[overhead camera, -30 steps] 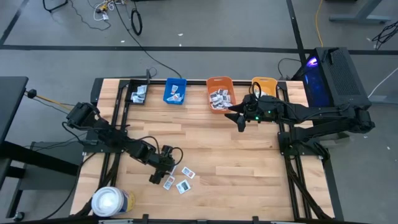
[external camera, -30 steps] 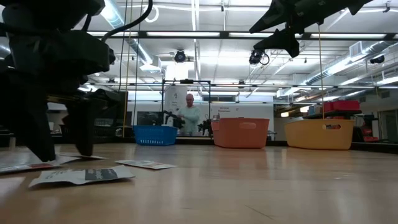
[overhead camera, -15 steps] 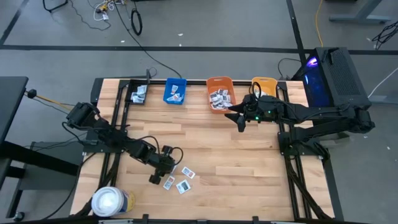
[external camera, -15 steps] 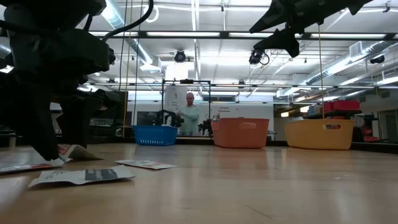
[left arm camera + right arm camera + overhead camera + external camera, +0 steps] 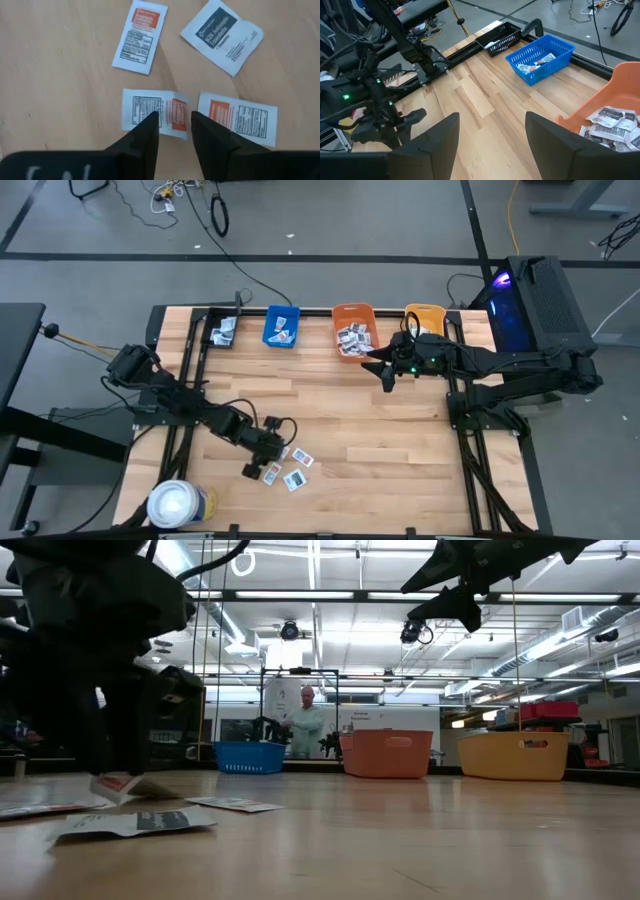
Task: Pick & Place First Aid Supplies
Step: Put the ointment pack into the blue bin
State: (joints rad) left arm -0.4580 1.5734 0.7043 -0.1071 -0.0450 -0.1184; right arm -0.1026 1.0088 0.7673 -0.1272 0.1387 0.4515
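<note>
The flat paper packet (image 5: 155, 111) between the black fingers is white with small black print and a red-orange end. The packet beside it (image 5: 239, 116) has the same white and red-orange colours. A third small packet (image 5: 139, 36) is white with a red-orange top. The square packet (image 5: 222, 33) is white with a dark blue block of white words. The wooden table (image 5: 330, 420) is light brown with pale stripes. One plastic bin (image 5: 282, 326) is blue, the next bin (image 5: 354, 329) is orange, and the last bin (image 5: 424, 318) is yellow. The big tub (image 5: 178, 504) is white with a yellow and blue band.
</note>
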